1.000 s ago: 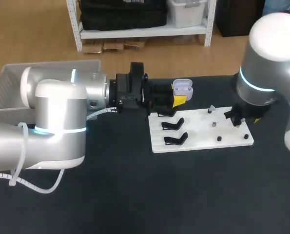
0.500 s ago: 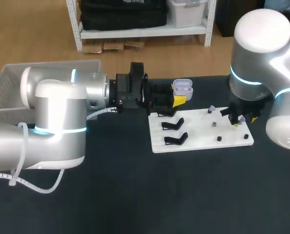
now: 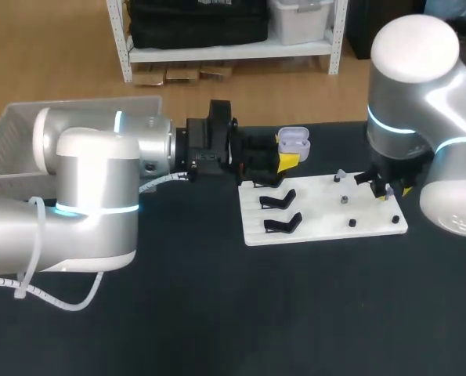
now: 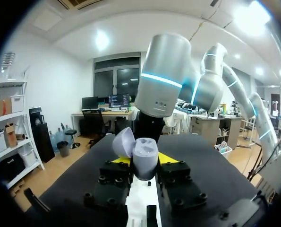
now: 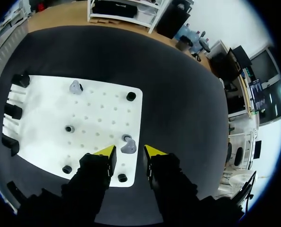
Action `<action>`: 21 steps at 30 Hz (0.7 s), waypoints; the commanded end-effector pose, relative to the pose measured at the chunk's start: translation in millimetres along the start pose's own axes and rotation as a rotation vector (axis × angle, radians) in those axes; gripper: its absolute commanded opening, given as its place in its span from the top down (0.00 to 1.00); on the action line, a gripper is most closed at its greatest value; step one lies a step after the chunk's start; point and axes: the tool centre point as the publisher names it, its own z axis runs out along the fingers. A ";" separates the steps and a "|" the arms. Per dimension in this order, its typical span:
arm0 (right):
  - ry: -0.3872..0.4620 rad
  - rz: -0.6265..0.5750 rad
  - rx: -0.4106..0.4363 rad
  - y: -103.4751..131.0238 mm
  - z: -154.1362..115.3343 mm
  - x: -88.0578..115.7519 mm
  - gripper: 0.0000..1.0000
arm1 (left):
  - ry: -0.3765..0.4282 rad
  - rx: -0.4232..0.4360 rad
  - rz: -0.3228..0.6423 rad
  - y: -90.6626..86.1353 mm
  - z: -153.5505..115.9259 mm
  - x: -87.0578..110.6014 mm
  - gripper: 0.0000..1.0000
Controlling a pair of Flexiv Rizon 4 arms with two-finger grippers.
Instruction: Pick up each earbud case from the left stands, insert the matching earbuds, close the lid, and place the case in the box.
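A lavender earbud case [image 3: 294, 142] with its lid up is held above the table behind the white board [image 3: 319, 223]. My left gripper [image 3: 286, 162] is shut on the earbud case [image 4: 144, 152], one yellow tip on each side of its body. My right gripper [image 5: 129, 151] hangs over the board's right end [image 3: 388, 190], open. A small grey earbud [image 5: 129, 147] sits on the board between its yellow tips, and neither tip touches it. A second grey earbud [image 5: 75, 87] stands at the board's far side [image 3: 340, 175].
Three black stands [image 3: 279, 200] on the board's left part hold nothing. Short black pegs [image 5: 131, 96] dot the board's right part. A grey mesh box [image 3: 9, 129] sits at the table's far left, behind my left arm.
My right arm has swung left and settled over the board's right end, and its fingers have drawn closer together. The left arm and the case have not moved.
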 end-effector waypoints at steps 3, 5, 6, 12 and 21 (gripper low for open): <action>0.000 0.002 0.004 1.2 2.8 -2.0 0.64 | -0.001 -0.007 0.000 -1.5 0.3 0.2 1.00; 0.001 0.004 0.004 1.5 3.4 -2.6 0.65 | -0.001 -0.007 0.000 -1.5 0.3 0.2 1.00; 0.002 0.005 0.005 1.3 4.2 -2.9 0.66 | -0.001 -0.007 0.000 -1.5 0.3 0.2 1.00; 0.008 0.015 0.007 2.0 6.2 -2.8 0.74 | -0.001 -0.007 0.000 -1.5 0.3 0.2 1.00; 0.017 0.029 0.010 2.0 9.6 -0.6 1.00 | -0.001 -0.007 0.000 -1.5 0.3 0.2 1.00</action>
